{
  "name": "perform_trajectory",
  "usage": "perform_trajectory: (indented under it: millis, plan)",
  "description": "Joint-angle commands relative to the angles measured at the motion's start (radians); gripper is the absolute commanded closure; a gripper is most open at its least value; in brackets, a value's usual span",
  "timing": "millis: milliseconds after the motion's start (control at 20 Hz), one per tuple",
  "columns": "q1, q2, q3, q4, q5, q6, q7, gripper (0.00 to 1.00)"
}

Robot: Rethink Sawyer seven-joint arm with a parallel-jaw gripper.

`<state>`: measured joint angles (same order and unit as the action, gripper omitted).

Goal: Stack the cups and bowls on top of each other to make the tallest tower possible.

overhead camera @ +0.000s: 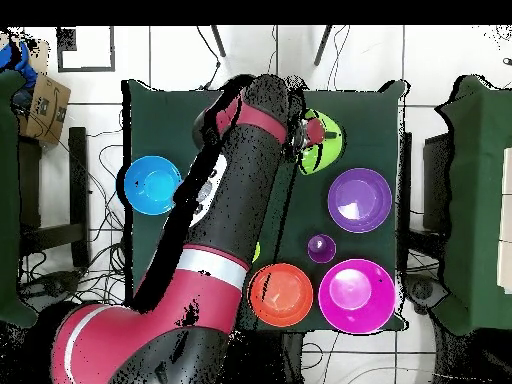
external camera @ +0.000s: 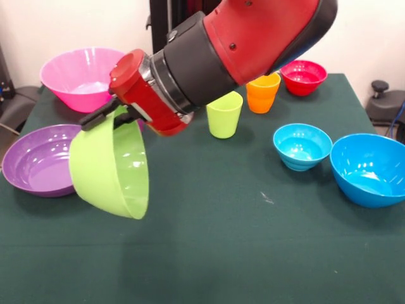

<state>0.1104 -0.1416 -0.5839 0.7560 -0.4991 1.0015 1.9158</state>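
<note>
Front view: the robot's hand [external camera: 112, 114] is clamped on the rim of the lime green bowl [external camera: 111, 171], carrying it tilted on edge above the tabletop [external camera: 240, 240], just beside the shallow purple bowl [external camera: 38, 158]. The move in hand appears to be a carry; next, the bowl needs levelling and setting squarely onto a wider base, perhaps the purple bowl or the big pink bowl [external camera: 79, 76]

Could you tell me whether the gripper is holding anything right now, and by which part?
The gripper holds the lime green bowl by its rim, fingers clamped over the upper edge; the bowl hangs tilted above the table.
</note>
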Motion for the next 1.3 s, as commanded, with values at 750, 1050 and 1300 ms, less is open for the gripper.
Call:
perform_trajectory:
  millis: [750,1050,1300]
  plan:
    - [0.059,0.113,-0.111,-0.132,0.046,0.221,0.266,1.0]
    - [0.081,0.126,-0.122,-0.143,0.054,0.249,0.289,1.0]
    - [0.089,0.133,-0.129,-0.141,0.059,0.256,0.316,1.0]
